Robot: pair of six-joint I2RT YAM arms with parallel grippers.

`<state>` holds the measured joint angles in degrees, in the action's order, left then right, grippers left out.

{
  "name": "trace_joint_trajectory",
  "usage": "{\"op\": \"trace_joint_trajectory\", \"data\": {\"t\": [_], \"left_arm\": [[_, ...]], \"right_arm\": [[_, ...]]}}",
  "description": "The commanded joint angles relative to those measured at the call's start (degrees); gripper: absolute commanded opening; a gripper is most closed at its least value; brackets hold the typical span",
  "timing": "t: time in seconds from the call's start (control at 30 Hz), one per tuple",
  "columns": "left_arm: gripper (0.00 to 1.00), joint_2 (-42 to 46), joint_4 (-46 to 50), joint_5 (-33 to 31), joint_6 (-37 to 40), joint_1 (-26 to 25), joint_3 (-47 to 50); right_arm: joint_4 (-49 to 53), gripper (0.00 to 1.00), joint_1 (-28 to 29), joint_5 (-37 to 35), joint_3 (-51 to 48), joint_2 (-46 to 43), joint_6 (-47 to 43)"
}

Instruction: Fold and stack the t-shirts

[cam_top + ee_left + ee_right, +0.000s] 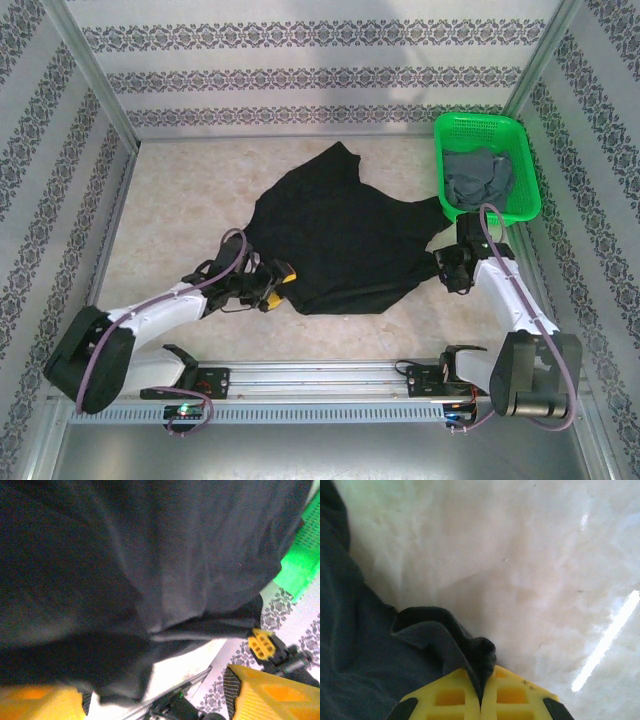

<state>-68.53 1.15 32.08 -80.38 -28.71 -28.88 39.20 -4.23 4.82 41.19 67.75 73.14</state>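
Observation:
The black t-shirt [340, 235] lies spread and rumpled across the middle of the table. My left gripper [278, 282] sits at its near-left hem, open; in the left wrist view its yellow fingers [272, 695] stand wide apart, with the black t-shirt [150, 570] draped just ahead and over the left one. My right gripper [450, 266] is at the shirt's near-right corner. Its yellow pads [512, 697] are shut on a pinched fold of the black t-shirt [445, 635]. The dark grey t-shirt [478, 175] lies bunched in the green basket [520, 205].
The green basket stands at the back right against the patterned wall, just beyond my right gripper. Patterned walls enclose the table on three sides. Bare table [190, 190] shows to the left of the shirt and along the near edge by the rail [320, 380].

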Motion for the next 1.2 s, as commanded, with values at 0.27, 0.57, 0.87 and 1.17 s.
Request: {"op": "trace_joint_trajectory", "data": {"t": [0.27,0.57,0.87,1.17], "left_arm": [[0.48,11.4,43.3,-9.3,22.2,23.4,-8.3],[0.47,-2.8,26.0,-4.6,24.3,28.8,-3.3],[0.51,-4.4,18.5,-2.9,25.6,28.5,-2.6],[0.51,-7.9,19.4,-3.8,27.5,28.4,-4.2]], "right_arm": [[2.3,0.0,-1.0,0.5,2.0,3.3,-8.1],[2.0,0.0,-1.4,2.6,1.8,4.6,-10.2],[1.5,0.0,-1.5,3.8,0.5,4.4,-9.9],[1.3,0.0,-1.4,4.4,-0.2,3.9,-9.5]]}}
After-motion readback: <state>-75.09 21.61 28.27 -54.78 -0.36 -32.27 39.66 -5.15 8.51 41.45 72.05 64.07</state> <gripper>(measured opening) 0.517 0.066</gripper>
